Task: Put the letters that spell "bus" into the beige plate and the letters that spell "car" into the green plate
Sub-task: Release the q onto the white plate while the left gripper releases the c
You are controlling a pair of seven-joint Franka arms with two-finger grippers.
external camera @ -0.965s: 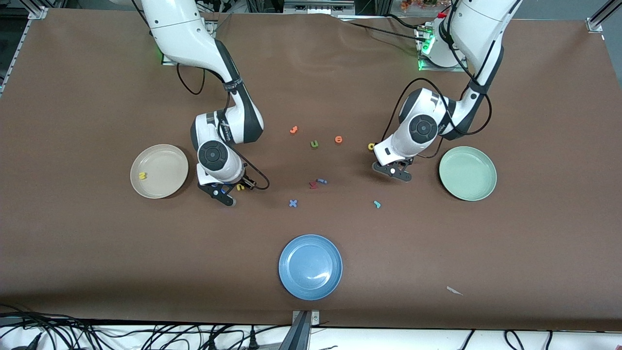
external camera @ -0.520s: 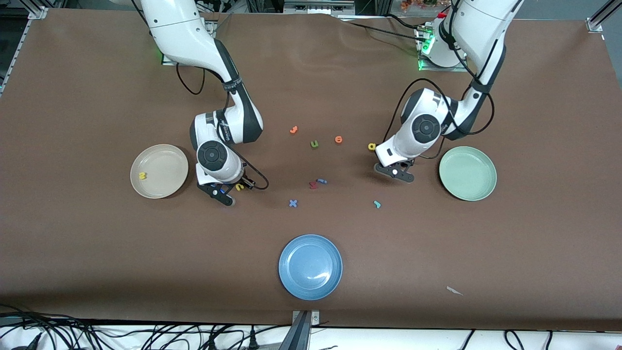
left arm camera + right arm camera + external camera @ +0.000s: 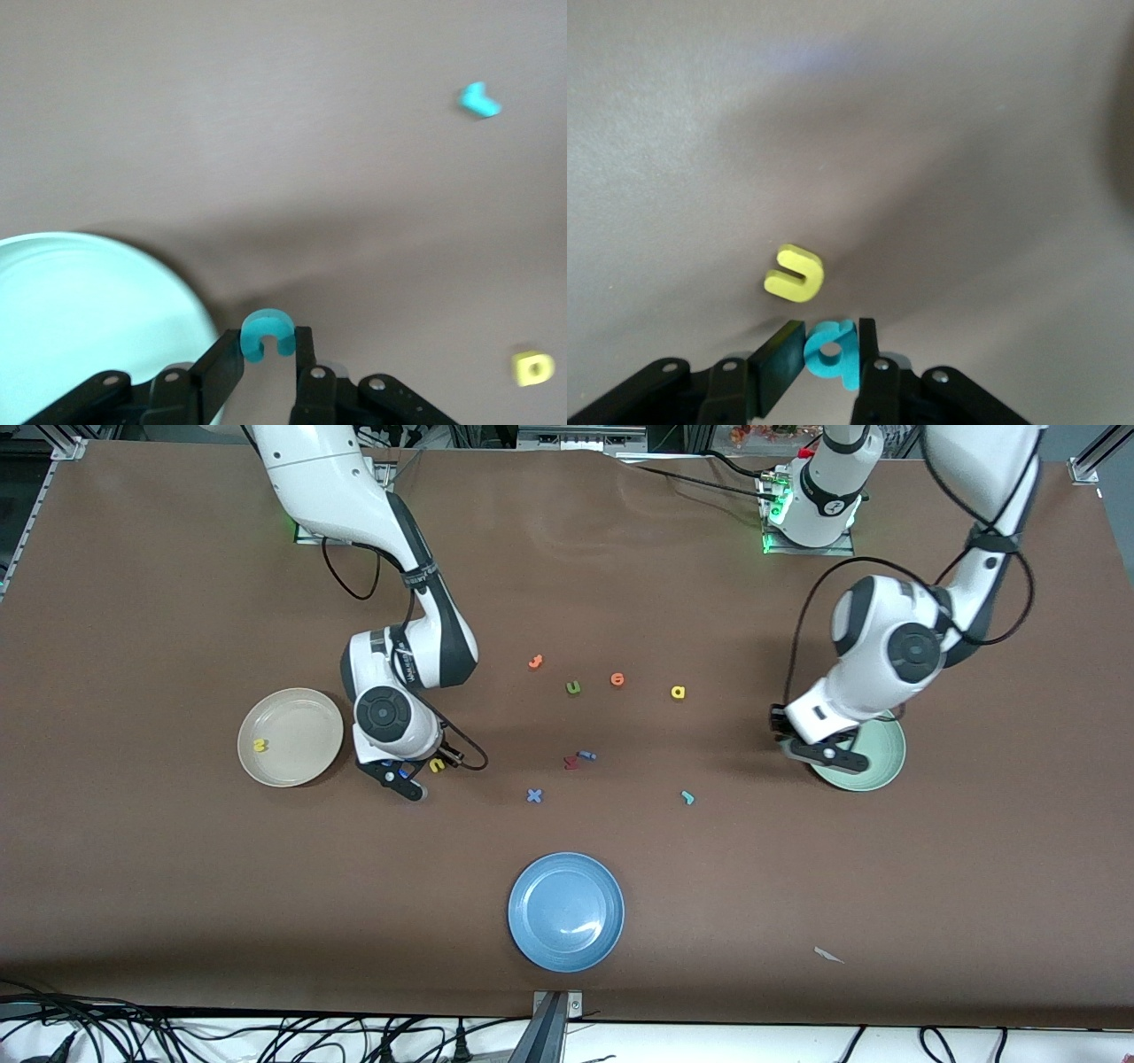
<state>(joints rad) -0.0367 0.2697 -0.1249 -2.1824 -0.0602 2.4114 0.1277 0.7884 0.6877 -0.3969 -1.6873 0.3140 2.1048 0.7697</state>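
While its two fingers pinch one teal c (image 3: pixel 266 332), the left gripper (image 3: pixel 822 749) hangs over the rim of the green plate (image 3: pixel 877 772), which lies at the left arm's end of the table (image 3: pixel 133 868). The right gripper (image 3: pixel 403 777), low beside the beige plate (image 3: pixel 306 722), is clamped on one teal b (image 3: pixel 831 348), with one yellow u (image 3: pixel 436 764) lying just beside it. One yellow letter (image 3: pixel 260 745) lies in the beige plate. Loose on the table are one yellow a (image 3: pixel 678 692) and one teal r (image 3: pixel 687 797). Plates number three, counting one blue plate (image 3: pixel 540 939). Six other letters remain: two orange letters (image 3: pixel 535 662), one olive u (image 3: pixel 573 687), one red letter (image 3: pixel 570 762), one small blue letter (image 3: pixel 586 755), one blue x (image 3: pixel 533 795).
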